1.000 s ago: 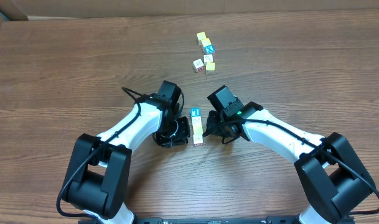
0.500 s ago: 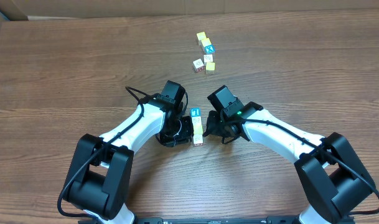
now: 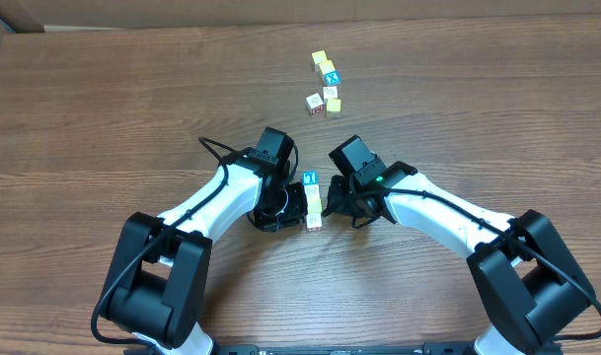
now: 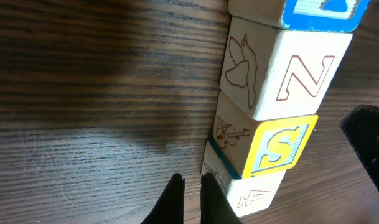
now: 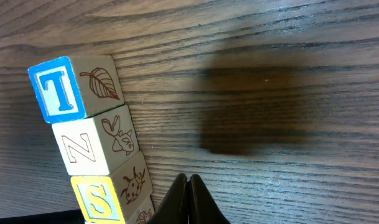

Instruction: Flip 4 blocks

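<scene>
1. Blocks (image 3: 311, 200): four, lying in one touching row mid-table (image 3: 103, 118), between the two grippers.
2. Order, far end to near end: T block (image 5: 71, 87), blue-faced; N block (image 5: 93, 146), pale; S block (image 4: 270, 146), yellow-faced; fourth block (image 4: 245, 193), its letter partly hidden. Letter faces are up and picture faces are on the sides.
3. Left gripper (image 4: 190, 184): jaws together, nothing held. The tips are low at the table, just beside the fourth block; whether they touch it cannot be told.
4. Right gripper (image 5: 187, 182): jaws together, nothing held. The tips are low on the opposite side of the row, near the S block but apart from it.
5. Spare cubes (image 3: 325, 84): a small cluster at the far side, well apart from the row.
6. Progress: every block sits flat, none tilted or lifted. No face shows whether a block has been turned, so the count done cannot be read. Judged: a sideways nudge with closed tips is being set up, and all four flips may be outstanding.
</scene>
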Motion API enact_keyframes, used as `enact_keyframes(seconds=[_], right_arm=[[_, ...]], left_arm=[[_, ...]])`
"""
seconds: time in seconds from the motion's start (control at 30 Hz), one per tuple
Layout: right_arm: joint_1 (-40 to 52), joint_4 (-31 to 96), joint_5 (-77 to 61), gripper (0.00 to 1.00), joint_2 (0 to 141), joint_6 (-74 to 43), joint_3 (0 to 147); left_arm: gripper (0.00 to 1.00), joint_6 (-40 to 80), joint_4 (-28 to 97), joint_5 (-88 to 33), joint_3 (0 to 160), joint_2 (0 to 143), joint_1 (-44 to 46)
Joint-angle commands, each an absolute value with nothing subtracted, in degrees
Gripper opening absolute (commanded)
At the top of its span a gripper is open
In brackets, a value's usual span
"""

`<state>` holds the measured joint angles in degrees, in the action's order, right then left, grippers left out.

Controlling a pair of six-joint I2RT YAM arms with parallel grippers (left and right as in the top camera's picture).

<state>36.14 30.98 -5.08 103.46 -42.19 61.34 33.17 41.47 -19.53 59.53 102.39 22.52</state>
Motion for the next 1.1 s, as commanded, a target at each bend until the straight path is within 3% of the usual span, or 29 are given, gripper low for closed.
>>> enact_keyframes(seconds=[0.0,1.07], right_arm=[[36.32,30.74,-4.6,0.04,103.44,-41.74,62.06],[36.32,30.72,-4.62,0.04,103.44,-41.71,62.06]], left_arm=[[0.04,34.37,40.99,-19.55,59.18,101.91,22.65],[0.04,34.96,39.75,-20.86,59.18,101.91,22.68]])
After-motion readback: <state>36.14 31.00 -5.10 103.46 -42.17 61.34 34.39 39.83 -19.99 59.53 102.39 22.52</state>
